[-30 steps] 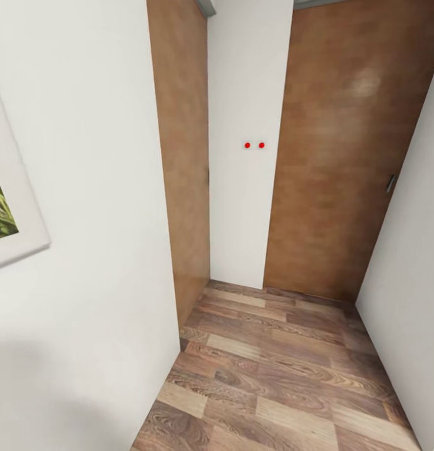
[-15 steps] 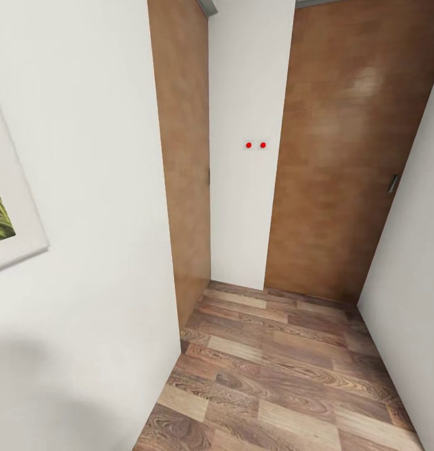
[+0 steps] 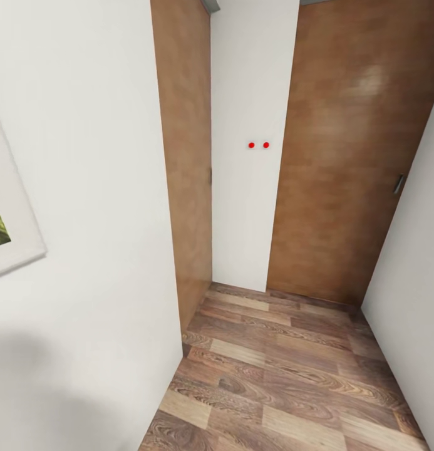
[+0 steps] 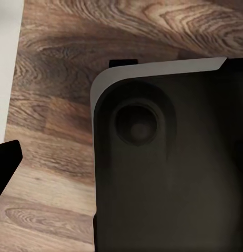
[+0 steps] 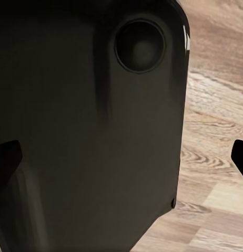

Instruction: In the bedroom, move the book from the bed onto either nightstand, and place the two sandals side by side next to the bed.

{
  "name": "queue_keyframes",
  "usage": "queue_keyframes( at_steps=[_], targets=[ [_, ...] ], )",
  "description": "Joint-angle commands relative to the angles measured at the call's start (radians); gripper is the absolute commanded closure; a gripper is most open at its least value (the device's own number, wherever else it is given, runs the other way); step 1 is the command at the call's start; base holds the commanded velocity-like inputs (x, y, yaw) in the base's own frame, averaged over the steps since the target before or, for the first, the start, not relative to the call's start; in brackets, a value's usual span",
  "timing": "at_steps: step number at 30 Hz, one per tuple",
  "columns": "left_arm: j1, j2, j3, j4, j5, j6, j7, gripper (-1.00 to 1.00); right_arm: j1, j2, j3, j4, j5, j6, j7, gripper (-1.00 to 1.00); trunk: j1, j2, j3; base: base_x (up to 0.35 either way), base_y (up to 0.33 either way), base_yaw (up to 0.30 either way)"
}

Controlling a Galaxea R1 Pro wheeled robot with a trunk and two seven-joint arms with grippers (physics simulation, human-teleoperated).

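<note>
The robot faces a narrow hallway. A white wall strip (image 3: 245, 156) carrying two red dots (image 3: 258, 145) stands between two brown wooden doors: one door (image 3: 186, 156) to its left, angled, and a wider door (image 3: 348, 150) to its right with a small handle (image 3: 399, 184). Wood-plank floor (image 3: 285, 376) runs up to the strip. On the near white wall (image 3: 85, 188), left of the doors, hangs a white-framed picture (image 3: 7, 232).

In the wrist views, dark robot body (image 4: 169, 168) sits over the floor. The right gripper (image 5: 121, 157) has its fingertips spread wide, holding nothing; how the left gripper stands I cannot tell.
</note>
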Motion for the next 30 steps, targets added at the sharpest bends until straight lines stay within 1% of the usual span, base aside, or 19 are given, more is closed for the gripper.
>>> queue_keyframes(
  at_steps=[1,23,26,27,30],
  targets=[
    [-0.001,0.0,-0.001,0.001,-0.001,-0.003,0.001,-1.0,0.0,0.0,-0.001,0.0,0.0,-0.001,0.001,-1.0,0.0,0.0,-0.001,0.054,0.036,0.0],
    [-0.001,-0.002,-0.005,0.0,-0.002,-0.002,0.009,-1.0,0.0,0.0,-0.001,0.001,0.0,-0.001,0.001,-1.0,0.0,0.0,-0.001,0.013,0.009,0.0],
    [-0.002,-0.003,-0.021,0.0,-0.002,-0.001,0.025,-1.0,0.0,0.0,-0.001,0.001,0.0,-0.001,0.001,-1.0,0.0,0.0,-0.001,0.001,0.001,0.0],
    [-0.002,-0.003,-0.021,0.0,-0.002,-0.001,0.025,-1.0,0.0,0.0,-0.001,0.001,0.0,-0.001,0.001,-1.0,0.0,0.0,-0.001,0.0,0.0,0.0],
    [-0.002,-0.005,-0.05,0.0,-0.002,-0.001,0.048,-1.0,0.0,0.0,-0.001,0.001,0.0,-0.001,0.001,-1.0,0.0,0.0,-0.001,0.0,0.0,0.0]
  ],
)
